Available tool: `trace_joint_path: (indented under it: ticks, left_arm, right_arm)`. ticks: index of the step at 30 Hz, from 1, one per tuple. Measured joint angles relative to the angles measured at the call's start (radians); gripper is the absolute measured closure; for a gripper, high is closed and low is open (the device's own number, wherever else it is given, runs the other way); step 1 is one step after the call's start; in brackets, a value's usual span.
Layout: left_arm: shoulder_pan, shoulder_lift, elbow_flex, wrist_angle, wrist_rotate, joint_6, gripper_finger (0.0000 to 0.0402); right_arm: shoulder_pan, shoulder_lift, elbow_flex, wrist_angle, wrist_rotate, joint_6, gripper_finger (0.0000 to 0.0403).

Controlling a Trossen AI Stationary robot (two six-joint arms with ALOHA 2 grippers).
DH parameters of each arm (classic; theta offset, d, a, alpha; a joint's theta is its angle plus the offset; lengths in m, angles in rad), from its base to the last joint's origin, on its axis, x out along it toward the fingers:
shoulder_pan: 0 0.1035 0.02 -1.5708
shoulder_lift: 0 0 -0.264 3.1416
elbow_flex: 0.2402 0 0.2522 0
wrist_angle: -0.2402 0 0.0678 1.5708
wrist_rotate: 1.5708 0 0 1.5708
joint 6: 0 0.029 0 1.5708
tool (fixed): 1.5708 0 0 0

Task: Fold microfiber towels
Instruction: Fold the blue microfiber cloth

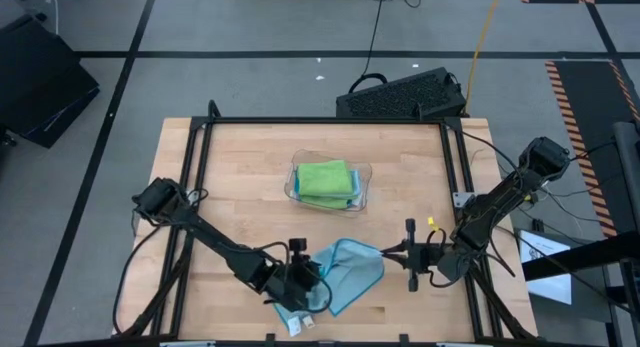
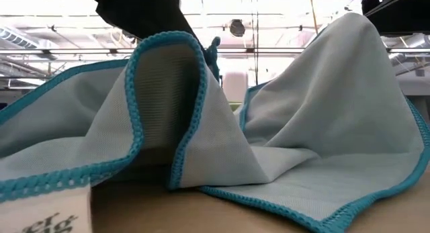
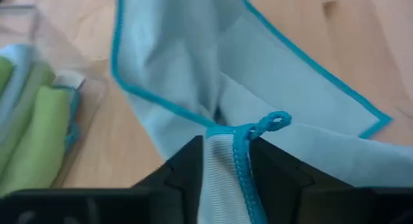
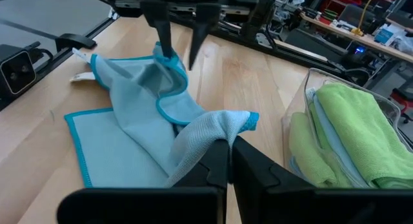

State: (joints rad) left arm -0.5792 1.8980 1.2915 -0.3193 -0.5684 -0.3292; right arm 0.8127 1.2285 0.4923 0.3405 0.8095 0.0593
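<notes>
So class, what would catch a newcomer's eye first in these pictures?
The light blue towel lies rumpled at the table's front edge, stretched between both grippers. The right gripper is shut on one corner, and the left gripper has the opposite hem between its fingers. Behind, mid-table, a clear tray holds folded green towels.

A: Where is the tabletop open?

B: Bare wood on both sides of the clear tray, and along the far edge.

A: Obstructions?

B: The tray, stacked with green towels, sits mid-table. The blue towel lies bunched at the near edge between the left pincer and right pincer, blocking that lane.
</notes>
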Motion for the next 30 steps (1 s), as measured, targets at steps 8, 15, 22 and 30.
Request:
trace_joint_path:
  ticks: [8,15,22,30]
  left_arm:
    - [0.008,0.000,0.000,0.060,0.057,0.089,0.0390]
    - [0.005,-0.010,-0.001,-0.038,-0.023,0.003,0.0396]
    - [-0.002,-0.027,-0.001,-0.225,-0.190,-0.237,0.0397]
    - [-0.025,-0.028,-0.001,-0.222,-0.219,-0.258,0.0396]
  right_arm:
    - [0.000,0.000,0.000,0.000,0.000,0.006,0.0397]
    - [0.000,0.000,0.000,-0.064,-0.011,0.067,0.0397]
    - [0.001,0.001,0.000,-0.130,-0.150,0.218,0.0392]
    - [0.001,0.001,-0.001,-0.237,-0.444,0.501,0.0290]
